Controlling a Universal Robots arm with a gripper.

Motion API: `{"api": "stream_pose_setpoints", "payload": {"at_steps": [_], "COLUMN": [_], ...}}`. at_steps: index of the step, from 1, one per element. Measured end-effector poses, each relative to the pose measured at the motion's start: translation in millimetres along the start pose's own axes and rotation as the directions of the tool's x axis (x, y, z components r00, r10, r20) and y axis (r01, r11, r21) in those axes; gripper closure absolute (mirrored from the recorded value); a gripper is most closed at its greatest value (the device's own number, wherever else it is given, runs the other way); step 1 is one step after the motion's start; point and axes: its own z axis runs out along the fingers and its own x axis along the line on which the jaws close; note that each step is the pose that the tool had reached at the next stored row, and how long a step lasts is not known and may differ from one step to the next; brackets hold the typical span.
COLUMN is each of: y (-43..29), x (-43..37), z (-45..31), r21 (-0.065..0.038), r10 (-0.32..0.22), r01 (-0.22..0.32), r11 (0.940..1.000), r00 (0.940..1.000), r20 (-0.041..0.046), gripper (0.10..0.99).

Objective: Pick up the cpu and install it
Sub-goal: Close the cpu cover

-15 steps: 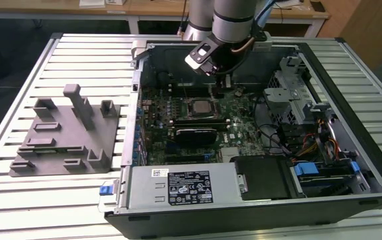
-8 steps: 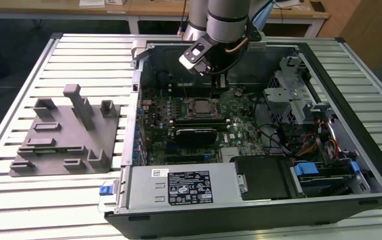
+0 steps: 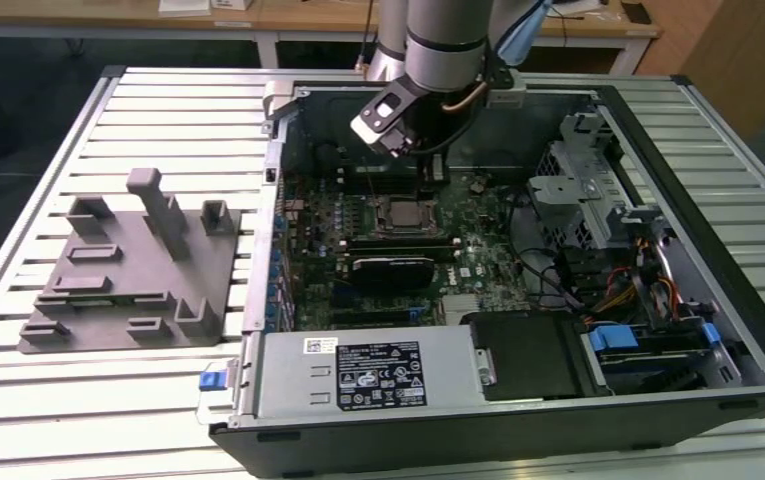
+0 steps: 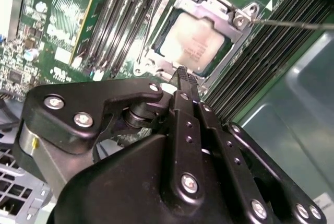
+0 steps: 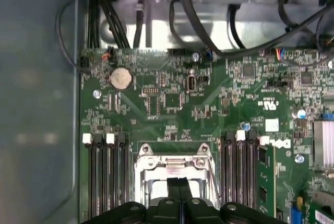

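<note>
Since the cpu point(image 4: 197, 46) lies seated in its socket point(image 4: 204, 8), your jaws hover just above it, pinched together, holding nothing.

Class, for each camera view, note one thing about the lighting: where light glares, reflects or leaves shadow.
Exterior view: the slatted table is evenly bright, while the computer case interior sits darker. Second wrist view: the cpu top catches a pale glare, and the end effector in front is dark. First wrist view: the case wall shows faint soft reflections.
</note>
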Motion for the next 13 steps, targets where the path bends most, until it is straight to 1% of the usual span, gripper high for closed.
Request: {"api": "stream_pose_setpoints", "payload": {"at_steps": [5,10,13], "y": [-7.5,-16.2,-20.3], "x": [-0.1,-0.3,-0.4], "z": [3.5,5.5,6.8], "r21": [0.000,0.000,0.000], "r10": [0.005,0.011,0.014], "r01": [-0.005,-0.011,-0.014], "r11": [1.0000,0.9999,0.9999], "r00": [1.0000,0.9999,0.9999], "r20": [0.0001,0.0002,0.0004], "gripper": [0.980,0.980,0.980]}}
